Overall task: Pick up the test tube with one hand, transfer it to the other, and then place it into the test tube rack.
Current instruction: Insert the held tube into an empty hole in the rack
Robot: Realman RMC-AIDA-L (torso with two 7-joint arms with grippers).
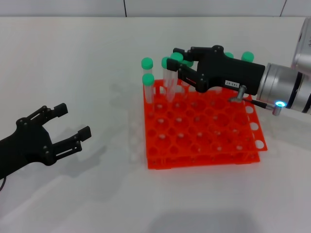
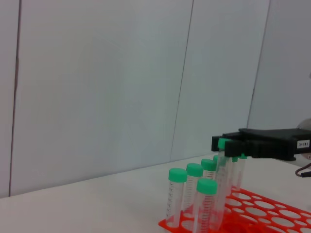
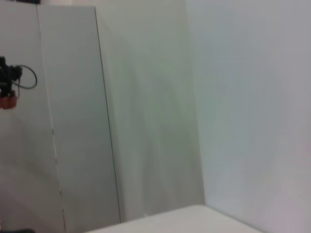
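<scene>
The orange test tube rack [image 1: 204, 148] stands right of centre on the white table; it also shows in the left wrist view [image 2: 255, 213]. My right gripper [image 1: 175, 57], on the silver arm with a glowing ring, reaches over the rack's far side. Its fingers close on the green cap of a clear test tube [image 1: 169, 83], which stands upright over the rack's back-left holes. The left wrist view shows this gripper [image 2: 224, 144] holding the tube [image 2: 221, 182], its cap higher than its neighbours. My left gripper [image 1: 75, 120] is open and empty, low at the left, apart from the rack.
Several other green-capped tubes stand in the rack's back rows, some at the left corner [image 1: 147, 80] and some behind the right gripper [image 1: 248, 57]. Bare white table [image 1: 97, 63] lies between the left gripper and the rack. The right wrist view shows wall panels, a strip of white table and a small black and red device.
</scene>
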